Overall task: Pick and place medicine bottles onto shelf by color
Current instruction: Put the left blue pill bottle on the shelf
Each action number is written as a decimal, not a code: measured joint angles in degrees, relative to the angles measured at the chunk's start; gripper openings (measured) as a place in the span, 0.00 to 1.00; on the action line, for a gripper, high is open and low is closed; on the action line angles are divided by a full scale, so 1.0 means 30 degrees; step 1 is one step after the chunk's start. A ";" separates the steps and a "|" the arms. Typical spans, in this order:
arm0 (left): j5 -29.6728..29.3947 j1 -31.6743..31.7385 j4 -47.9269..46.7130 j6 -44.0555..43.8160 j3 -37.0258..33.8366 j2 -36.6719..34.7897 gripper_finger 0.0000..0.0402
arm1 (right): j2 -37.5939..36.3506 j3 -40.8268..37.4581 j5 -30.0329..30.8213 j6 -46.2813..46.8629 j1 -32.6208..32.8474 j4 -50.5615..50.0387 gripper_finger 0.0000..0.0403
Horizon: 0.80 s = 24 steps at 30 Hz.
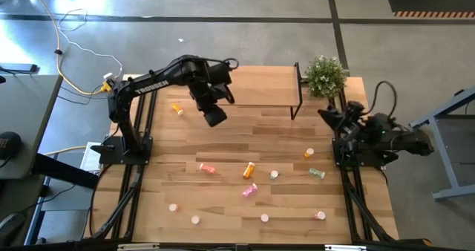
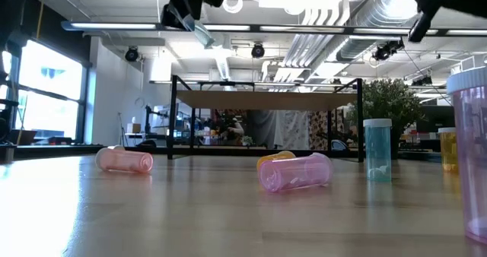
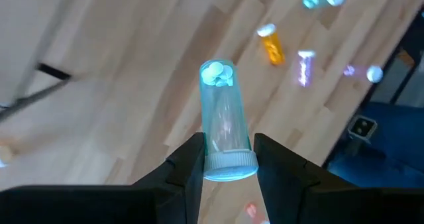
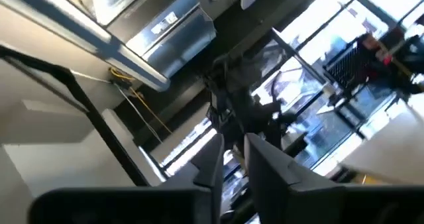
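While my left gripper (image 3: 225,159) grasps a green bottle (image 3: 224,118) in mid-air just before the shelf (image 1: 256,87) (seemingly bare), my right gripper (image 4: 232,159), fingers nearly together, moves by the tabletop's right edge; about a dozen bottles remain.

We see a green bottle (image 3: 225,134) gripped at its white cap, held above the table near the shelf (image 1: 263,95), with other bottles (image 1: 249,170) scattered below.

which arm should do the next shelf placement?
Left. Its gripper already holds a green bottle in its jaws, raised above the table next to the shelf. The right gripper is moving at the table's right edge, holding nothing.
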 joint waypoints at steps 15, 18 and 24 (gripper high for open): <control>0.0095 -0.3064 -0.0002 0.2253 0.0000 0.0007 0.27 | 1.1549 1.1314 -0.3074 -0.3641 0.0000 -0.9531 0.32; -0.0129 -0.3592 0.0020 0.2817 0.0000 0.0007 0.27 | 1.3926 1.2705 -0.4566 -0.4881 0.0007 -0.9986 0.32; -0.1732 -0.4642 0.0216 0.3448 0.0000 0.0022 0.27 | 1.7769 1.4653 -0.6587 -0.6986 0.0007 -1.0659 0.32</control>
